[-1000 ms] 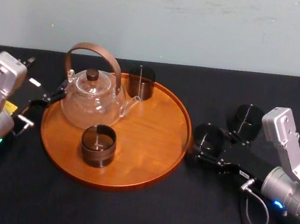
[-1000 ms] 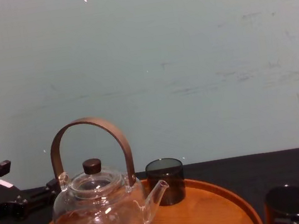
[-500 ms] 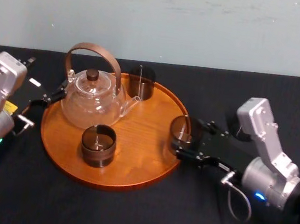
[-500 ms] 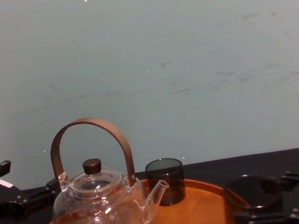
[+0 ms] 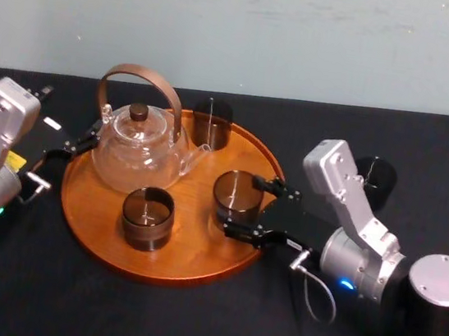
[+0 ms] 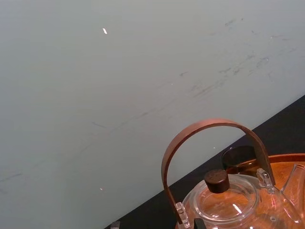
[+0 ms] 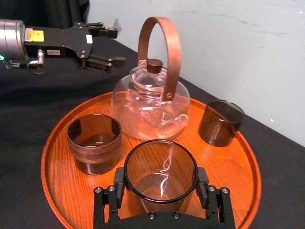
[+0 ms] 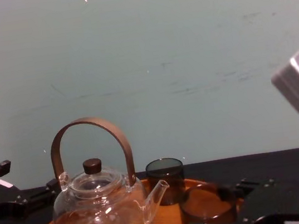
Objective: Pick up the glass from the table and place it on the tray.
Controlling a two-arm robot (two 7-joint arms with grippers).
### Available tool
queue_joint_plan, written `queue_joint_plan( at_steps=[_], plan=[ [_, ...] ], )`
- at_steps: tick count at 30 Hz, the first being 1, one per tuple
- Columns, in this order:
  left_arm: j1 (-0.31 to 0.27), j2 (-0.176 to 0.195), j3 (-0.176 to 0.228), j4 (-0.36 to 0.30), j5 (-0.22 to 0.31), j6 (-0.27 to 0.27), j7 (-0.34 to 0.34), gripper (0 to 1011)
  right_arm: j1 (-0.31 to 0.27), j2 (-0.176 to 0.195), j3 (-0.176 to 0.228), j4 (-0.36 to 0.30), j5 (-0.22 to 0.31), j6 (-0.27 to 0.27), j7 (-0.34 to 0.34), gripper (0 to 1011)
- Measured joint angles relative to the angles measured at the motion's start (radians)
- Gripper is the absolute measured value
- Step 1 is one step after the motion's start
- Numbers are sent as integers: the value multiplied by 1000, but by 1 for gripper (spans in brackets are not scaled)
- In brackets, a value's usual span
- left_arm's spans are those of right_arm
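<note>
A smoky glass (image 5: 238, 193) sits between the fingers of my right gripper (image 5: 243, 206), which is shut on it; both pads press its sides in the right wrist view, around the glass (image 7: 160, 175). The glass is over the right part of the round orange-brown tray (image 5: 189, 250), inside its rim. Whether its base touches the wood I cannot tell. In the chest view the glass (image 8: 206, 208) is low at the right, just right of the teapot's spout. My left gripper (image 5: 79, 141) stays open by the tray's left rim, holding nothing.
A glass teapot (image 5: 137, 150) with a brown handle stands on the tray's back left. Two more dark glasses stand on the tray, one at the front (image 5: 147, 217) and one at the back (image 5: 211, 123). Another glass (image 5: 372, 175) stands on the black table behind my right arm.
My right gripper has carried the glass leftward, from the table beside the tray's right rim to over the tray. The left arm has not moved.
</note>
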Motion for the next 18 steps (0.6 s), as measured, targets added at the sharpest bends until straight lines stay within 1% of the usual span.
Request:
queue_joint_plan(
  at_steps=[10,18],
  plan=[
    [0,0,0,0,0,0,0,1001,34,-34,-31,55,-16,-8,15,900],
    [0,0,0,0,0,0,0,1001,51,-53,-45,95,-21,-18,23,900]
  ],
)
